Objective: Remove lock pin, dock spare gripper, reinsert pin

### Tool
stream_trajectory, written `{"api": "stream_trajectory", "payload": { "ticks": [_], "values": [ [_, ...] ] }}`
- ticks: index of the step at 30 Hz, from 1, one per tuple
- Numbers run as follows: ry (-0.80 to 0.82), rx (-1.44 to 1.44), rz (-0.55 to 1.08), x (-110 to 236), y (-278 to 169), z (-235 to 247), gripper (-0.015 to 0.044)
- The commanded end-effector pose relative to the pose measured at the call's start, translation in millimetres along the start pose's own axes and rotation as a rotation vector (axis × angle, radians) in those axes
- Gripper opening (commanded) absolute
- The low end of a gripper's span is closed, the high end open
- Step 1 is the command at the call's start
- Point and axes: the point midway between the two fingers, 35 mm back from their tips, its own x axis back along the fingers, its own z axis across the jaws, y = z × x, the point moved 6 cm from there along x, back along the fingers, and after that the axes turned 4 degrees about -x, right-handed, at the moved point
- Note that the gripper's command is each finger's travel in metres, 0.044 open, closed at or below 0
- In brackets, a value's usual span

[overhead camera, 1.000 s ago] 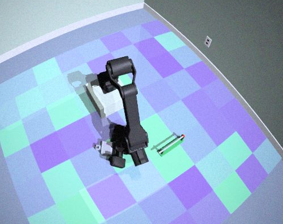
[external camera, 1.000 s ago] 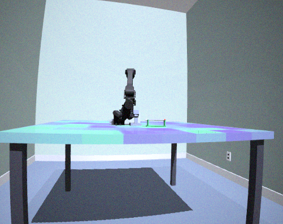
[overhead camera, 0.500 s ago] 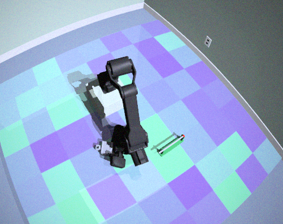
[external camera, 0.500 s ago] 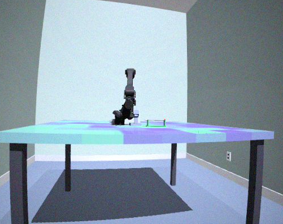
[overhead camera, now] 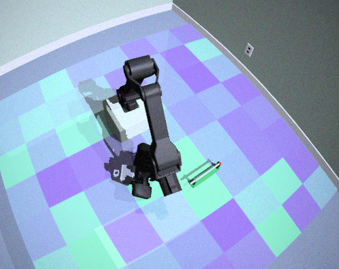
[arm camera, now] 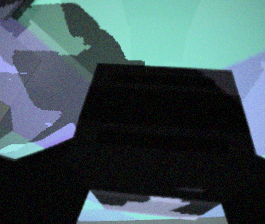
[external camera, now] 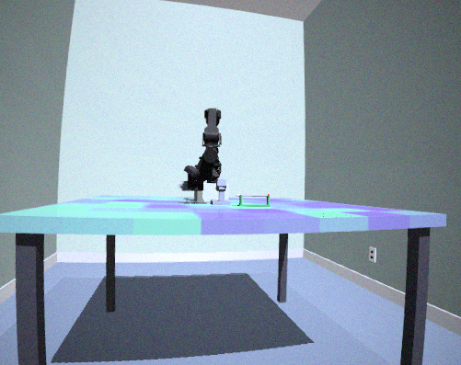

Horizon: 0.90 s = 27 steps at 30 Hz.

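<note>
The dark block-shaped spare gripper (arm camera: 164, 105) fills the middle of the wrist view. My gripper (arm camera: 155, 137) is shut on it. The top and exterior views show it low over the table, left of a pale grey stand. A light square with a dark hole (overhead camera: 116, 172) shows at its far end. The lock pin (overhead camera: 205, 173) (external camera: 254, 196), a thin white rod with a red end, lies across a small green rack (overhead camera: 205, 178) (external camera: 255, 205). The pale mount (external camera: 222, 192) stands upright between arm and rack. Its socket is too small to read. In the top view the arm hides the mount.
A short grey post (external camera: 199, 195) stands under the gripper in the exterior view. A large white block (overhead camera: 135, 120) is beside the arm's base. The green rack is right of the arm. The patchwork table (external camera: 170, 224) has its front edge toward the exterior camera.
</note>
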Motion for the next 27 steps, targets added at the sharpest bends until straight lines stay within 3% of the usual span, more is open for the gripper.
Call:
{"api": "stream_trajectory", "payload": {
  "ticks": [1,9,20,27],
  "values": [
    [-0.007,0.001,0.001,18.9,-11.7,-1.2,0.0000],
    [-0.007,0.001,0.001,49.6,-32.2,2.0,0.0000],
    [-0.001,0.000,-0.004,44.5,-28.9,2.1,0.0000],
    [0.095,0.118,-0.083,36.1,-35.4,11.9,0.0000]
  ]
}}
